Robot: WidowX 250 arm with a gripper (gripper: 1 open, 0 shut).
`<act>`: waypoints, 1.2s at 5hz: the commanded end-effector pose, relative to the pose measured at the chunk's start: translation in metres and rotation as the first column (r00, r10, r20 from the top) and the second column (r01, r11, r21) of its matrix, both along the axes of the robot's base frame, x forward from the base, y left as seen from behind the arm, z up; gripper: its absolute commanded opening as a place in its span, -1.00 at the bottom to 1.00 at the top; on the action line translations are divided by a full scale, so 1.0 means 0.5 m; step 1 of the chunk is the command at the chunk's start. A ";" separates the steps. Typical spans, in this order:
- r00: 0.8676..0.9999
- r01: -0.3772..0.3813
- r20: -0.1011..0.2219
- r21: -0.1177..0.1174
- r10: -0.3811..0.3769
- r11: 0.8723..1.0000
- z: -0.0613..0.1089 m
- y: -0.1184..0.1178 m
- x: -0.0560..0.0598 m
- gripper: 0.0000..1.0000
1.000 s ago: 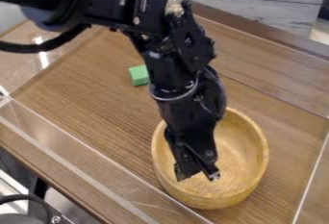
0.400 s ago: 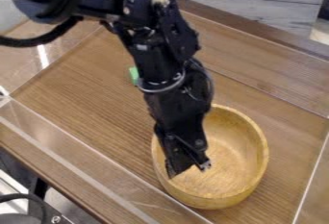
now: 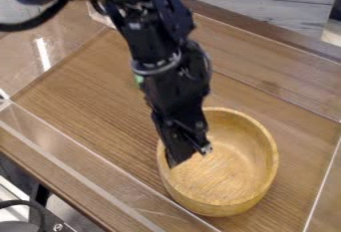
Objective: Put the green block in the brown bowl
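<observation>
The brown bowl [image 3: 272, 148] stands on the wooden table at the lower right, and nothing shows in the part of its inside that I can see. My gripper [image 3: 188, 154] points steeply down over the bowl's left rim with its black fingers open and nothing visible between them. The green block [image 3: 136, 77] lies on the table farther back, left of the bowl. Only a small green sliver of it shows beside the black arm, which hides the rest.
The wooden table [image 3: 80, 87] has a raised clear border [image 3: 54, 141] running along its front left side. A pale wall or counter [image 3: 300, 7] lies behind the table at the upper right. The black arm crosses the middle of the view from the upper left.
The arm has swung left and lifted a little, carrying the open gripper from the bowl's middle to over its left rim. It now covers more of the green block.
</observation>
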State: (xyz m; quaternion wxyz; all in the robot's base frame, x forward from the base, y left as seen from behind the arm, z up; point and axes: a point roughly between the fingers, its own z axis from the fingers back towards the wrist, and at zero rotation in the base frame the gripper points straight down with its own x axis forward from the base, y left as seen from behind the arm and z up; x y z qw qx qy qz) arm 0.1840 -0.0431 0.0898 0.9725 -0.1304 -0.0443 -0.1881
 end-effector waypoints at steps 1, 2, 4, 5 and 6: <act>0.997 -0.029 0.067 -0.002 0.029 1.000 0.058 0.025 0.034 -1.00; 0.988 -0.105 0.114 0.013 0.103 0.994 0.143 0.079 0.064 -1.00; 0.962 -0.220 0.175 0.043 0.210 0.974 0.201 0.246 0.105 -1.00; 0.971 -0.185 0.160 0.038 0.176 0.982 0.171 0.216 0.089 -1.00; 0.979 -0.149 0.146 0.047 0.141 0.988 0.147 0.182 0.083 -1.00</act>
